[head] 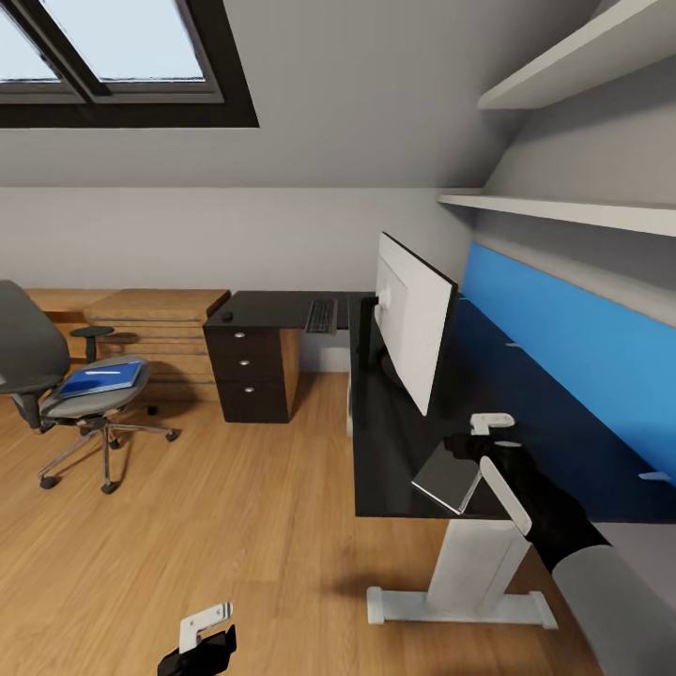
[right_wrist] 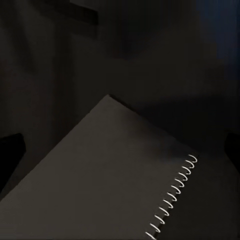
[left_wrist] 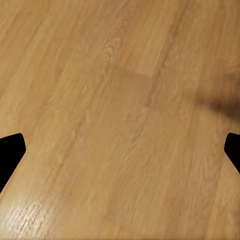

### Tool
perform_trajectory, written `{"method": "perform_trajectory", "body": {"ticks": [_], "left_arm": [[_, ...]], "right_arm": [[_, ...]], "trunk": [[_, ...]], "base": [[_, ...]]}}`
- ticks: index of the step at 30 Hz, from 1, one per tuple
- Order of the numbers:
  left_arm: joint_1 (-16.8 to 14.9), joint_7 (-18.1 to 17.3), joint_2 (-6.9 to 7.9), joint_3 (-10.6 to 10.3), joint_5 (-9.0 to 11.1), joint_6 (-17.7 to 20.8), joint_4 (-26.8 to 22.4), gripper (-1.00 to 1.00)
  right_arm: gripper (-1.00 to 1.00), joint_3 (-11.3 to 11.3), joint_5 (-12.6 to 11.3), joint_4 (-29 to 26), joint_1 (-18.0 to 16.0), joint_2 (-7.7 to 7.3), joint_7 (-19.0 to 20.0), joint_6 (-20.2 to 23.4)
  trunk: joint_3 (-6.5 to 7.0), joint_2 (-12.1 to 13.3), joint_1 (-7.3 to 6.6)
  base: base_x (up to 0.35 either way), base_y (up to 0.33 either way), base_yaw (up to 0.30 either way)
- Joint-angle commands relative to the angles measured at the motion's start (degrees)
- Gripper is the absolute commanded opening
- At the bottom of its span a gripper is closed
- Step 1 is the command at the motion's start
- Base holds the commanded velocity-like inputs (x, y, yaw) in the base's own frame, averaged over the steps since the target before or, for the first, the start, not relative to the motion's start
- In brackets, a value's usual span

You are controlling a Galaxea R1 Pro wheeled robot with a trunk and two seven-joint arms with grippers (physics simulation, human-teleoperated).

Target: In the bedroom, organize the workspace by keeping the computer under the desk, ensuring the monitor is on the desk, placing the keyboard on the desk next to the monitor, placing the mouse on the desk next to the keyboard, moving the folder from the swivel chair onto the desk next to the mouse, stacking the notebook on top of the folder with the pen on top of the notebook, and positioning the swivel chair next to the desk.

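1. Over the desk, right gripper hovered above the spiral notebook, apparently for a grasp; its jaw gap couldn't be told.
2. Left gripper hung spread, empty, over the floor.
3. Folder lay on the swivel chair, well apart; monitor stood near the notebook.
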Motion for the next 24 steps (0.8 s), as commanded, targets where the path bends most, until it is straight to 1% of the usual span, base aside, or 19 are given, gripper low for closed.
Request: {"method": "perform_trajectory", "body": {"ticks": [1,4,9,10,13,15,17,18,21,24], "left_arm": [[0.0,0.5,0.1,-0.3,0.3,0.2,-0.1,1.0],[0.0,0.6,0.12,-0.3,0.3,0.2,-0.1,1.0],[0.0,0.5,0.14,-0.3,0.3,0.2,-0.1,1.0],[0.0,0.5,0.12,-0.3,0.3,0.2,0.1,1.0],[0.0,0.5,0.1,-0.3,0.3,0.2,0.5,1.0],[0.0,0.5,0.09,-0.3,0.3,0.2,0.8,1.0],[0.0,0.6,0.08,-0.3,0.3,0.2,1.0,1.0],[0.0,0.6,0.08,-0.4,0.3,0.1,1.2,1.0],[0.0,0.5,0.08,-0.4,0.3,0.1,1.6,1.0],[0.0,0.5,0.08,-0.5,0.3,0.1,1.8,1.0]], "right_arm": [[1.0,0.2,-0.5,0.2,-0.1,-0.08,-0.6,-0.1],[1.0,0.3,0.6,1.4,-0.1,-0.06,-0.5,-1.3],[1.0,0.3,2.2,2.0,-0.1,0.01,-0.5,-2.5],[1.0,0.2,2.7,2.2,-0.1,0.0,-0.5,-3.4],[1.0,0.2,3.2,3.0,-0.1,0.03,-0.5,-4.8],[1.0,0.1,3.4,5.3,-0.1,0.04,-0.5,-6.2],[1.0,0.1,3.5,7.2,-0.1,0.04,-0.5,-8.1],[1.0,0.0,3.7,8.1,-0.1,0.05,-0.6,-9.8],[1.0,0.0,4.0,9.4,-0.1,0.05,-0.6,-12.4],[1.0,-0.1,4.1,11.1,-0.2,0.02,-0.6,-13.6]], "trunk": [[-0.06,0.0,0.0],[-0.06,0.0,0.0],[-0.06,0.0,0.0],[-0.06,0.0,0.0],[-0.06,0.0,0.0],[-0.06,0.0,0.0],[-0.06,0.0,0.0],[-0.06,0.0,0.0],[-0.06,0.0,0.0],[-0.06,0.0,0.0]], "base": [[0.027,0.0,0.0],[0.121,0.0,0.0],[0.248,0.0,0.0],[0.256,0.0,0.0],[0.186,0.0,0.0],[0.09,0.0,0.0],[0.128,0.0,0.0],[0.211,0.0,0.0],[0.255,0.0,0.0],[0.211,0.0,0.0]]}}
